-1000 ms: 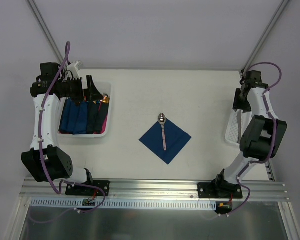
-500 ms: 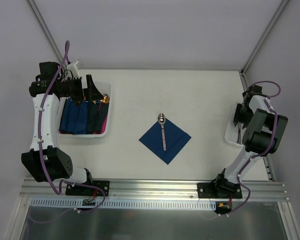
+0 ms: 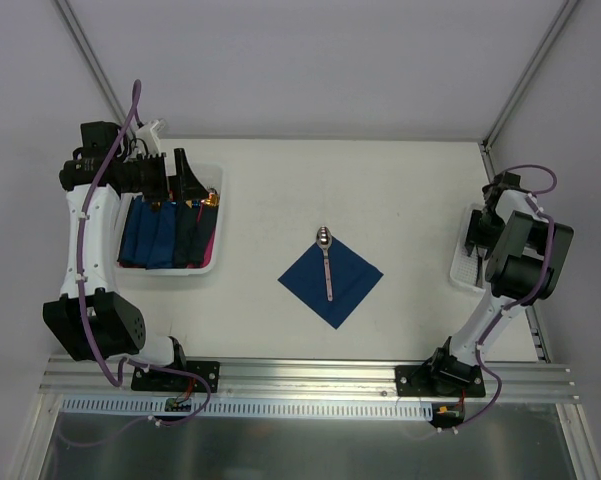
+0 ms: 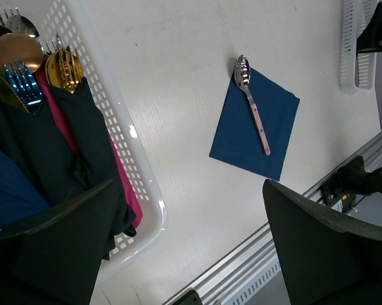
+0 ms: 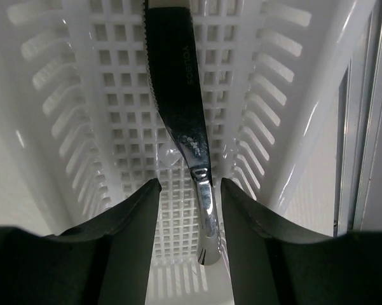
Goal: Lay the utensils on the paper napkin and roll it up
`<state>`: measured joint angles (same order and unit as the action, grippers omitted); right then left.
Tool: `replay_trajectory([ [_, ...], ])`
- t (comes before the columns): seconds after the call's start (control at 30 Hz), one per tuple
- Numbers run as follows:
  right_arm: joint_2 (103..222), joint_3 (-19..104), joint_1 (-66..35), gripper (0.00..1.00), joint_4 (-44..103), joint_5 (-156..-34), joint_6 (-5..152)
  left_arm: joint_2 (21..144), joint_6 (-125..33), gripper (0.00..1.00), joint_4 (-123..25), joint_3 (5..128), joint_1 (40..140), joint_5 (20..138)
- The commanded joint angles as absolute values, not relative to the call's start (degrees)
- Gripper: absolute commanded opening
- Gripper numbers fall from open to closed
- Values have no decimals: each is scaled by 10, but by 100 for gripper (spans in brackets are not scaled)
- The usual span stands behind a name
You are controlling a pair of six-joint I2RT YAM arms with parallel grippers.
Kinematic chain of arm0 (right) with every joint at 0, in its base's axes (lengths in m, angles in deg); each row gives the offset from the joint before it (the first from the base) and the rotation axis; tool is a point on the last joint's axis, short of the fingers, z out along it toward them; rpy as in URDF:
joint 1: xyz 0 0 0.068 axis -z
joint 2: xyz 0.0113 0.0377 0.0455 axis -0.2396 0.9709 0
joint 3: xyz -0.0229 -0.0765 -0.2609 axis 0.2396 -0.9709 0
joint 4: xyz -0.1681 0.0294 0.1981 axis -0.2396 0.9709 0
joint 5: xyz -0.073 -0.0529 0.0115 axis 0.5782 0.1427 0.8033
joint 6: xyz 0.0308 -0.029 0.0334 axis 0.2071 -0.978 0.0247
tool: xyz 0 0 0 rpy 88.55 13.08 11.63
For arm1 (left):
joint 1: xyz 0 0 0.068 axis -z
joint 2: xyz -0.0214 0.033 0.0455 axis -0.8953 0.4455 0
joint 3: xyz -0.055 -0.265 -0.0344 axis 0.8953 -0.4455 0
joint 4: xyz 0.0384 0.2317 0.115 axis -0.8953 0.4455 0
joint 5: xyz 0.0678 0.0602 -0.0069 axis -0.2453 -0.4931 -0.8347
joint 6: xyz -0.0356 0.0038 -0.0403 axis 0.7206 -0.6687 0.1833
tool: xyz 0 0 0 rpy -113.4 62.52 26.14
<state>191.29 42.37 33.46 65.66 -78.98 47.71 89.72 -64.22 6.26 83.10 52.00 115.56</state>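
Observation:
The navy paper napkin (image 3: 331, 279) lies as a diamond at the table's middle, and shows in the left wrist view (image 4: 254, 124) too. A silver spoon (image 3: 326, 262) lies on it, its bowl past the far corner (image 4: 250, 101). A silver knife (image 5: 185, 127) lies in the white slotted tray (image 5: 76, 133) at the right edge (image 3: 466, 258). My right gripper (image 5: 189, 198) is open, low in that tray, its fingers either side of the knife's handle, apart from it. My left gripper (image 4: 184, 254) is open and empty above the left basket.
A white basket (image 3: 212, 225) at the left holds dark blue rolled bundles (image 3: 158, 237), a pink napkin (image 4: 62, 121) and copper-gold cutlery heads (image 4: 63, 67). An aluminium rail (image 3: 310, 375) runs along the near edge.
My right arm has come down and toward the near side over the right tray, bringing its gripper low around the knife. The left arm, napkin and spoon have not moved.

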Motion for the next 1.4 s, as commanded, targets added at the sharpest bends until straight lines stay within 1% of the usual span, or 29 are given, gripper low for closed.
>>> replay_trajectory([
  [0.0,1933,453,336,47,669,-793,476,904,-636,99,71,852,526,1171],
  [0.03,1936,455,336,46,670,-794,477,904,-636,99,71,853,526,1173],
  [0.13,1945,459,336,38,670,-802,476,905,-635,99,71,857,526,1171],
  [0.17,1947,458,337,30,671,-804,476,905,-635,99,71,859,526,1169],
  [0.27,1950,459,337,18,671,-810,476,905,-635,99,72,860,526,1166],
  [0.33,1951,459,337,13,672,-809,476,906,-635,99,72,861,527,1165],
  [0.37,1952,459,338,5,674,-810,476,906,-635,99,73,861,527,1164],
  [0.4,1952,459,338,0,674,-811,477,907,-634,99,72,861,527,1164],
  [0.53,1943,461,338,0,675,-815,479,905,-634,99,73,860,527,1164],
  [0.9,1868,474,337,0,701,-852,494,898,-637,99,74,857,528,1161],
  [1.37,1782,481,333,0,721,-844,515,903,-648,99,74,857,527,1148],
])
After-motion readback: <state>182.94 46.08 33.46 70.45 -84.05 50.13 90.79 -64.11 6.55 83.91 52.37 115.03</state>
